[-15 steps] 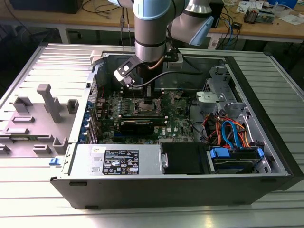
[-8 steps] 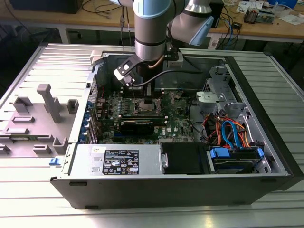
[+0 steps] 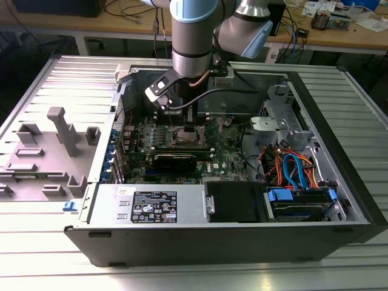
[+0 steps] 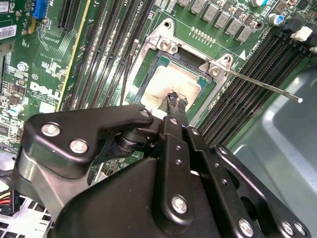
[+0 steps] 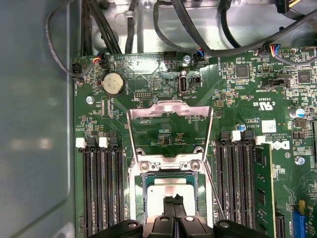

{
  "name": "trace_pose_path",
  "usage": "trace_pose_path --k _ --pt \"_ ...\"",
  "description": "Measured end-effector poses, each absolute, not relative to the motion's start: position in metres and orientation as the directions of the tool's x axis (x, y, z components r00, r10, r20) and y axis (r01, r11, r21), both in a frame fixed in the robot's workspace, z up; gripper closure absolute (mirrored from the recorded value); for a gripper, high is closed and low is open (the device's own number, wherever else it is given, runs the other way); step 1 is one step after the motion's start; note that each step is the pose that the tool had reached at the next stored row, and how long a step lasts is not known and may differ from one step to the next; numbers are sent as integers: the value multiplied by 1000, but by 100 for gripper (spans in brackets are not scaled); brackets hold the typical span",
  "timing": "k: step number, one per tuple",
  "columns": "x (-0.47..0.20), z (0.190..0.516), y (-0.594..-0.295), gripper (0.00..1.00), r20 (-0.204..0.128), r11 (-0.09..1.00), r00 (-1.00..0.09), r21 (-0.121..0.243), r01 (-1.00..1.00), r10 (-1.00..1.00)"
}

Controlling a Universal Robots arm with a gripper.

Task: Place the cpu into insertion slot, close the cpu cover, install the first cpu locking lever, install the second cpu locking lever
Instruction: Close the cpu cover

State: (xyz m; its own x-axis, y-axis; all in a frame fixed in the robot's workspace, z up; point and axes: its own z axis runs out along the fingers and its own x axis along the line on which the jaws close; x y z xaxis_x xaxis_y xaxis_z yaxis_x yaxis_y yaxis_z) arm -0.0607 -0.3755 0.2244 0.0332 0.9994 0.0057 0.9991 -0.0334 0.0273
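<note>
The cpu point(image 4: 168, 82) point(image 5: 171, 188) lies flat in the insertion slot point(image 4: 157, 62) point(image 5: 143, 198) on the green motherboard point(image 3: 230, 157). My gripper point(image 4: 176, 100) point(image 5: 173, 204) point(image 3: 193, 124) is shut, its thin black tips together at or just over the chip's silver top, nothing held between them. The cpu cover point(image 5: 171, 110) stands flipped open behind the socket, hinged at its two screws. One locking lever point(image 4: 262, 85) point(image 5: 214, 186) sticks out loose beside the socket; a second lever point(image 4: 130, 64) lies along the other side.
Long black memory slots point(image 5: 99, 188) point(image 5: 237, 183) flank the socket. Black cables point(image 5: 163, 29) run along the case wall behind it. A drive cage with orange and blue cables point(image 3: 291, 170) fills the exterior view's right. Grey fixtures point(image 3: 60, 133) stand on the table at its left.
</note>
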Motion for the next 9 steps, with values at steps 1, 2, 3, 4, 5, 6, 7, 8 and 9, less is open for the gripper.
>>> trace_pose_path --k 1,2,3,4,5,6,7,8,9 --pt "-61 225 -375 89 6 -33 33 27 999 999" --pt "-61 225 -375 89 6 -33 33 27 999 999" --pt "-61 225 -376 89 6 -33 33 27 999 999" --pt "-61 225 -376 89 6 -33 33 27 999 999" --pt "-61 225 -376 89 6 -33 33 27 999 999" --pt "-61 225 -376 89 6 -33 33 27 999 999" --pt "-61 226 -376 89 5 -33 33 27 999 999" --pt "-61 227 -376 89 5 -33 33 27 999 999" --pt "-61 227 -376 89 6 -33 33 27 999 999"
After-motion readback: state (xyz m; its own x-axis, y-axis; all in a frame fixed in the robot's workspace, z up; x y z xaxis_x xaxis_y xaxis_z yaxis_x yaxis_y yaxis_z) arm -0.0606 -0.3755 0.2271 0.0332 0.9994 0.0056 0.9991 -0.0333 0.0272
